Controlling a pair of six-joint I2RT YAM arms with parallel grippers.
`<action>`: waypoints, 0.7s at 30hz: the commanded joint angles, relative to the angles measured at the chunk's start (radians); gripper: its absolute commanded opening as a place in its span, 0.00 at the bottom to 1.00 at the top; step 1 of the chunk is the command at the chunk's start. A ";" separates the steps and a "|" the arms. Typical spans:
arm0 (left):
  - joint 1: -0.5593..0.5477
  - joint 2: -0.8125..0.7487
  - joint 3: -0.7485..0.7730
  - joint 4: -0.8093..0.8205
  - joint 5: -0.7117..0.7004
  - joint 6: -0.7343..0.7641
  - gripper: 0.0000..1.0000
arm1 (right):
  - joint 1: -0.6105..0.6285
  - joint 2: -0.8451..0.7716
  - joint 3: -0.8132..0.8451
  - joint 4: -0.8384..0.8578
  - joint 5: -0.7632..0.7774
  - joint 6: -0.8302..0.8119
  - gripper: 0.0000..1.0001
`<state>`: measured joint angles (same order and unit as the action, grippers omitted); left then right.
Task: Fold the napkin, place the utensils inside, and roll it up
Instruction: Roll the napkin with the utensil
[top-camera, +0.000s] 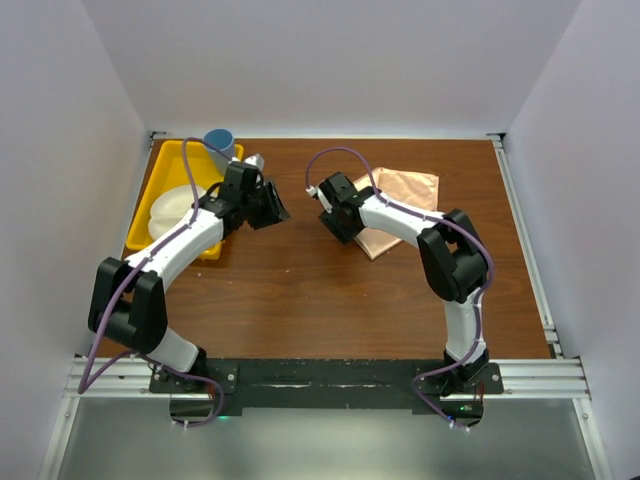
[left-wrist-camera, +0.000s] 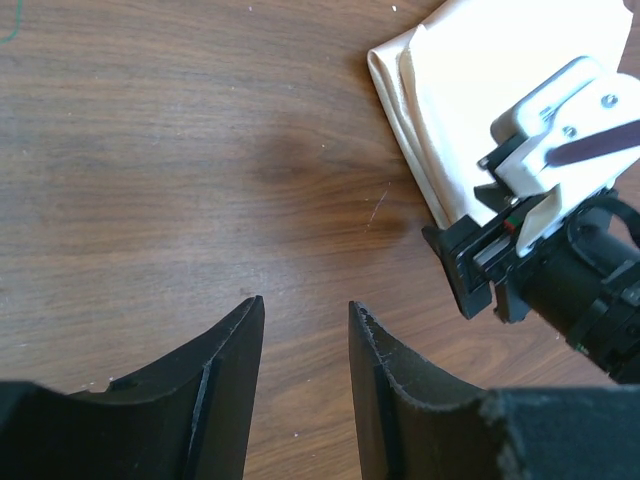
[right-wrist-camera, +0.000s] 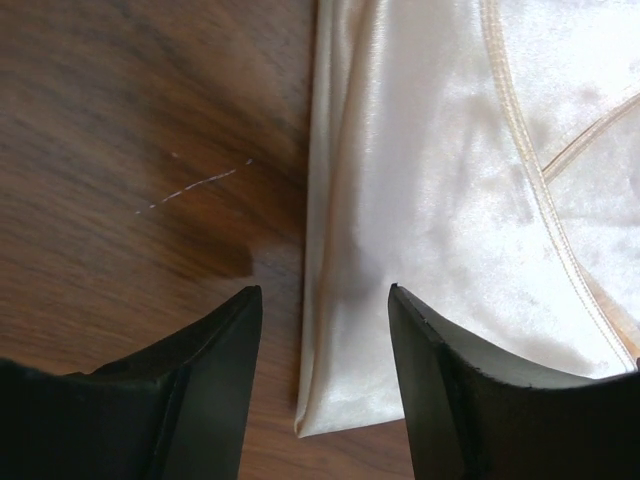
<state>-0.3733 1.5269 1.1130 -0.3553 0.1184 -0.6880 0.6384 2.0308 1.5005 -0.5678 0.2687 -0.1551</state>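
Note:
The napkin (top-camera: 402, 200) lies folded on the wood at the far right, a peach cloth that looks pale and shiny from close up (right-wrist-camera: 450, 190). My right gripper (top-camera: 345, 228) hangs over its near left corner. Its jaws (right-wrist-camera: 325, 295) are open and straddle the folded edge, one finger over wood, the other over cloth. My left gripper (top-camera: 275, 208) is open above bare table with nothing between its jaws (left-wrist-camera: 305, 310); from there the napkin (left-wrist-camera: 470, 80) and the right gripper show at the upper right. A small silvery thing (top-camera: 256, 160) beside the tray is part of my left gripper.
A yellow tray (top-camera: 145, 215) stands at the far left with a white plate (top-camera: 172, 207) in it and a blue cup (top-camera: 219, 141) at its far corner. White walls close in the table on three sides.

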 joint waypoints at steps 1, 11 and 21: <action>0.008 -0.039 -0.016 0.030 -0.002 0.008 0.44 | 0.007 -0.023 0.037 -0.011 0.070 0.020 0.55; 0.010 -0.054 -0.044 0.036 -0.011 0.007 0.44 | 0.018 -0.001 0.017 0.019 0.105 0.011 0.46; 0.010 -0.047 -0.048 0.044 -0.006 0.007 0.44 | 0.029 -0.001 -0.040 0.048 0.109 0.008 0.63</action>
<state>-0.3733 1.5124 1.0687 -0.3523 0.1162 -0.6880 0.6594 2.0308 1.4837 -0.5556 0.3534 -0.1467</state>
